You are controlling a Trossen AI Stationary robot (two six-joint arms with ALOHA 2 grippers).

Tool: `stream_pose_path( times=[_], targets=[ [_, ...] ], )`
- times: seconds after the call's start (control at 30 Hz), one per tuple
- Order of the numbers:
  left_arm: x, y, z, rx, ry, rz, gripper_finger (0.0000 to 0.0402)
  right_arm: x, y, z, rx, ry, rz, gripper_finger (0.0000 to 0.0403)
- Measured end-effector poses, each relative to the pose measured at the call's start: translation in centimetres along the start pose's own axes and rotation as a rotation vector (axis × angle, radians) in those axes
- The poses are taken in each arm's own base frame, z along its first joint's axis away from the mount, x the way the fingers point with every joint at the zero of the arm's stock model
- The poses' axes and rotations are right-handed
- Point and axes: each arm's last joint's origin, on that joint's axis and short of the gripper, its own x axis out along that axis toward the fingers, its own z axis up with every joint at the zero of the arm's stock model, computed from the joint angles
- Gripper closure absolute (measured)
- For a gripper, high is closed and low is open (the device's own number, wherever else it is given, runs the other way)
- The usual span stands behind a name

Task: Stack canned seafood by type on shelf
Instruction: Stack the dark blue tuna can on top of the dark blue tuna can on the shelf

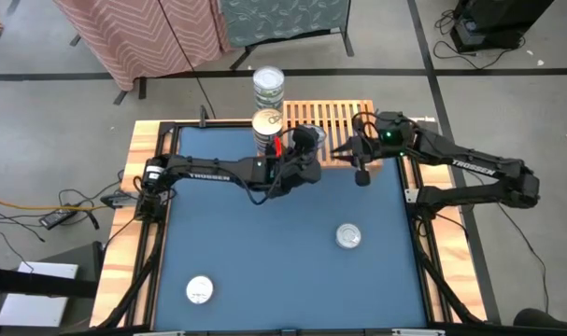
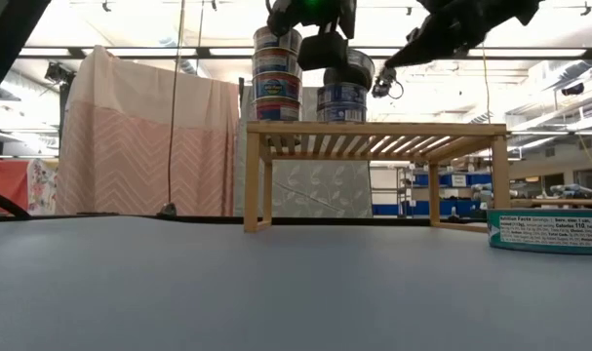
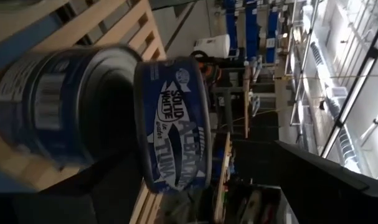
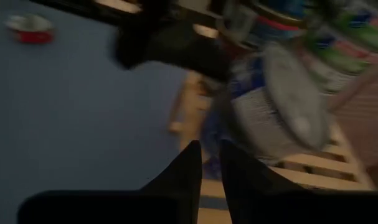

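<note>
- Up close, my right pincer (image 4: 206, 163) shows its fingers narrowed to a slim gap, holding nothing.
- From above, my left pincer (image 1: 306, 142) reaches over the slatted wooden shelf (image 1: 344, 117), spread wide around a blue-labelled tin (image 3: 173, 124).
- Level view reveals stacked round tins (image 2: 276, 73) on the shelf.
- Two silver-topped tins (image 1: 347, 236) lie on the blue worktop (image 1: 264, 243).

Your shelf (image 1: 337, 119) sits at the worktop's (image 1: 264, 243) far edge, can stacks (image 1: 267, 103) on its left end. Two loose cans lie nearer: one right (image 1: 348, 236), one near-left (image 1: 200, 290).
</note>
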Motion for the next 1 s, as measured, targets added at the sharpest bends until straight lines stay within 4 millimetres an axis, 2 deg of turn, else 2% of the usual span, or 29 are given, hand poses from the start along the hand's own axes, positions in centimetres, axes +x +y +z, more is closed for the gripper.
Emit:
stream_pose_path(
  times=[0.2,0.47,0.73,1.0],
  targets=[
    [-0.1,0.1,-0.1,0.005,0.025,0.016,0.0057,0.6,-0.6,0.3,-0.02,-0.006,-0.089,0.0355],
    [-0.1,0.3,0.0,0.023,0.023,0.027,0.0057,0.6,-0.6,0.6,-0.041,-0.05,-0.065,0.0376],
    [-0.1,0.5,0.1,0.043,0.02,0.039,0.0057,2.6,-0.9,0.0,-0.047,-0.017,-0.036,0.0394],
    [-0.1,0.6,0.0,0.05,0.048,0.056,0.0057,2.6,-1.1,0.0,-0.064,-0.008,-0.089,0.0395]
  ],
)
